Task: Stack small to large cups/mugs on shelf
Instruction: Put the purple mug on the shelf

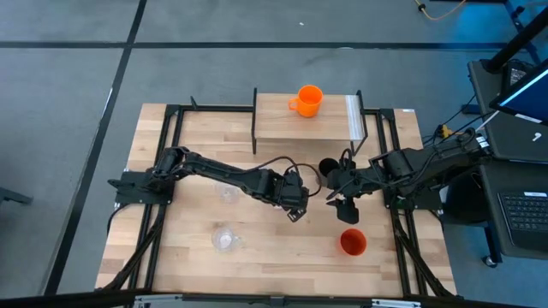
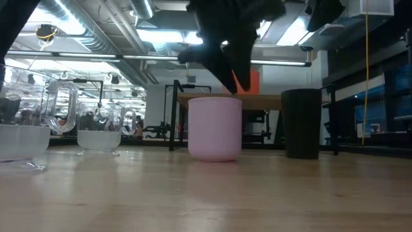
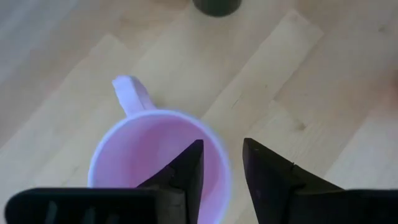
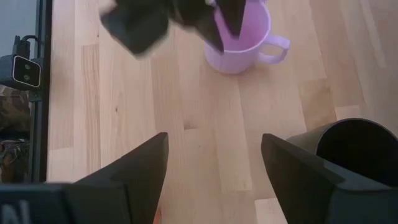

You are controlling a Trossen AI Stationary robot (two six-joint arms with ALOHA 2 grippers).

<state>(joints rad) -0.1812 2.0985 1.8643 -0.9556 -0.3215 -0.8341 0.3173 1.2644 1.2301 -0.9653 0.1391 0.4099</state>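
Note:
The lilac mug (image 3: 149, 149) stands on its base on the table, handle (image 3: 130, 93) pointing away from my left gripper; it also shows in the low view (image 2: 215, 129). My left gripper (image 3: 222, 149) is open and points down at the mug's rim. One finger is over the inside, the other outside, and gaps show on both sides. My right gripper (image 4: 214, 140) is open and empty above the table beside the black cup (image 1: 328, 167). The orange mug (image 1: 308, 98) stands on the shelf (image 1: 282, 128).
The red-orange cup (image 1: 353, 242) stands near the table's front right. Two clear tumblers (image 1: 227, 193) (image 1: 224, 239) stand left of centre. The two grippers are close together at mid-table. A black metal frame (image 1: 171, 154) runs along the table's sides.

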